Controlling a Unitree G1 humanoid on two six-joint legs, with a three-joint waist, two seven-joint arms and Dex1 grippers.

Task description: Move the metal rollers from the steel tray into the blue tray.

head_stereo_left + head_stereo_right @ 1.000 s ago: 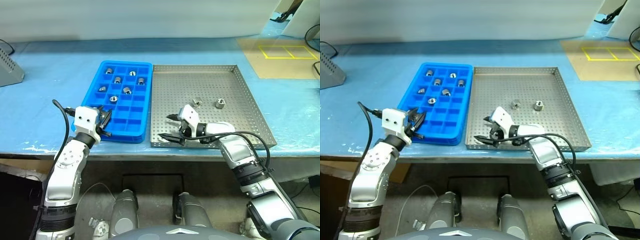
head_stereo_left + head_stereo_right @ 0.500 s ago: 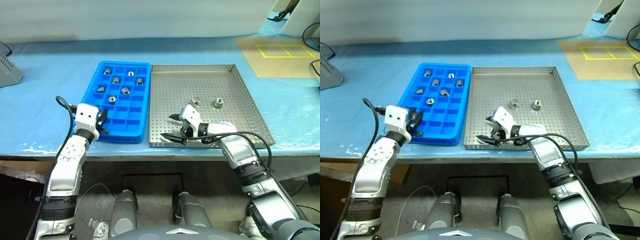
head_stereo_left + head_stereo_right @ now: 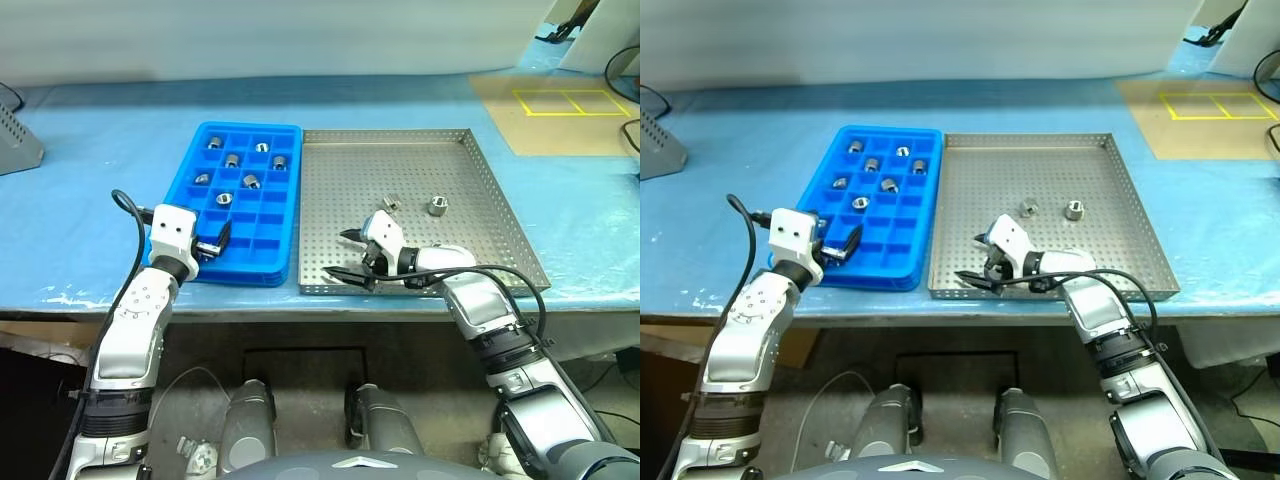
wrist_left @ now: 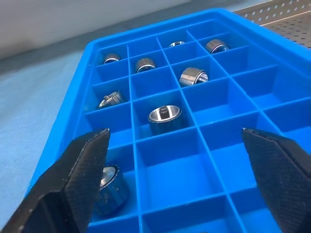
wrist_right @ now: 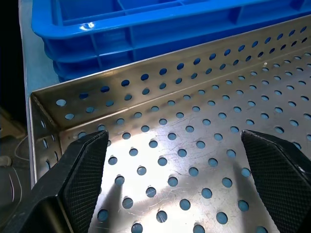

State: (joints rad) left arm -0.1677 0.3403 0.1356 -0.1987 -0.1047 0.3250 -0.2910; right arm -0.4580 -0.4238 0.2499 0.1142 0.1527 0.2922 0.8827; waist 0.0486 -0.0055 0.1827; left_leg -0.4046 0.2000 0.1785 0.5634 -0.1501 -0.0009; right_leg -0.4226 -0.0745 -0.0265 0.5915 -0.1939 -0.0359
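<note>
The blue tray (image 3: 268, 232) lies left of the steel tray (image 3: 420, 165), edge to edge. Several metal rollers (image 4: 165, 116) sit in the blue tray's far compartments. One roller (image 4: 111, 182) lies in a near compartment, right beside my left finger (image 4: 73, 184). My left gripper (image 3: 214, 243) hangs open over the blue tray's near left corner, holding nothing. Two rollers (image 3: 391, 203) (image 3: 438, 207) rest on the steel tray's perforated floor. My right gripper (image 3: 338, 254) stands open and empty low over the steel tray's near left corner (image 5: 43, 104), short of both rollers.
A grey device (image 3: 15, 140) sits at the table's far left. A tan mat with yellow squares (image 3: 560, 105) lies at the back right. The table's front edge runs just below both trays, and blue sheeting (image 3: 90, 190) covers the tabletop.
My left gripper's fingers have spread wide apart over the blue tray's near left corner. The right arm has kept still. The whole picture shifted slightly with the camera.
</note>
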